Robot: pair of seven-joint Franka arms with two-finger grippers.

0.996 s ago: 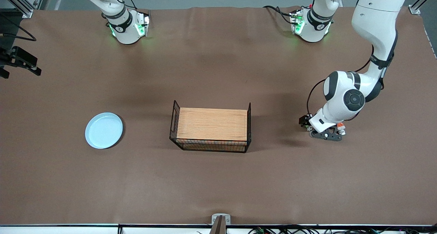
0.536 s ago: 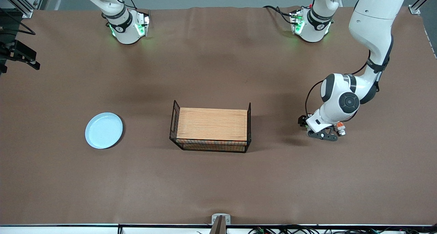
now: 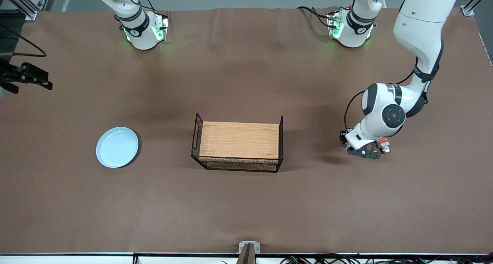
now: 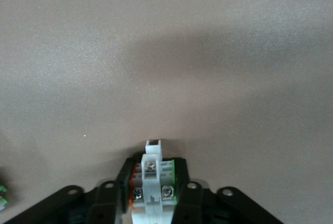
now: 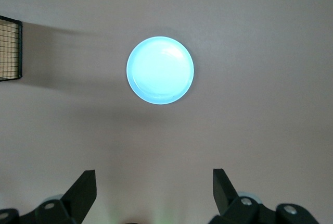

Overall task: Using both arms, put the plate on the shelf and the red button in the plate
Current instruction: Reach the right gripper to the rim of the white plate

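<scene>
The pale blue plate [image 3: 117,147] lies on the brown table toward the right arm's end; it also shows in the right wrist view [image 5: 160,70]. My right gripper [image 3: 29,77] hangs high, open and empty, at that end of the table, its fingers wide apart in the right wrist view [image 5: 153,182]. My left gripper [image 3: 364,150] is low over the table toward the left arm's end, shut on the red button [image 4: 152,174], a small white part with green and orange sides. Its cap end is hidden.
A black wire rack with a wooden top [image 3: 238,140] stands at the middle of the table between the plate and my left gripper. One corner of it shows in the right wrist view [image 5: 9,47].
My left gripper has come down slightly and shut on the button. My right gripper has moved a little farther in over the table's end.
</scene>
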